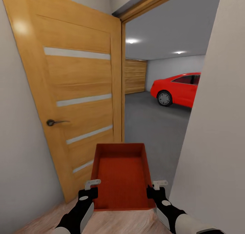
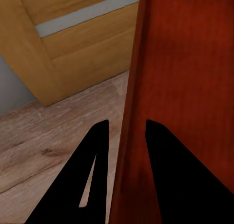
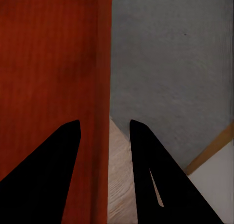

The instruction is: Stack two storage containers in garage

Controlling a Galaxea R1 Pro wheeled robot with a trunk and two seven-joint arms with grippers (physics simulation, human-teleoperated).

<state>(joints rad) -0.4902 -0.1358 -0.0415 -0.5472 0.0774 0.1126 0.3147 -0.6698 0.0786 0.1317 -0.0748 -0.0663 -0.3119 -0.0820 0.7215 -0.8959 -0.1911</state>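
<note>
One orange-red ribbed storage container [image 1: 120, 179] is held level in front of me, over the threshold to the garage. My left gripper [image 1: 89, 190] is shut on its left wall, and the left wrist view shows that wall [image 2: 146, 87] between the two fingers [image 2: 97, 151]. My right gripper [image 1: 156, 190] is shut on the right wall, which runs between its fingers [image 3: 146, 151] in the right wrist view, beside the bin's inside [image 3: 48, 63]. The second container is out of view. Ahead lies the garage's dark grey concrete floor [image 1: 153, 125].
The orange wooden door [image 1: 78, 91] with glass slits stands open at the left, close to the bin's left side. A pale wall [image 1: 217, 142] bounds the doorway on the right. A red car [image 1: 178, 89] is parked far right in the garage. Light wood planks [image 1: 112, 222] lie under me.
</note>
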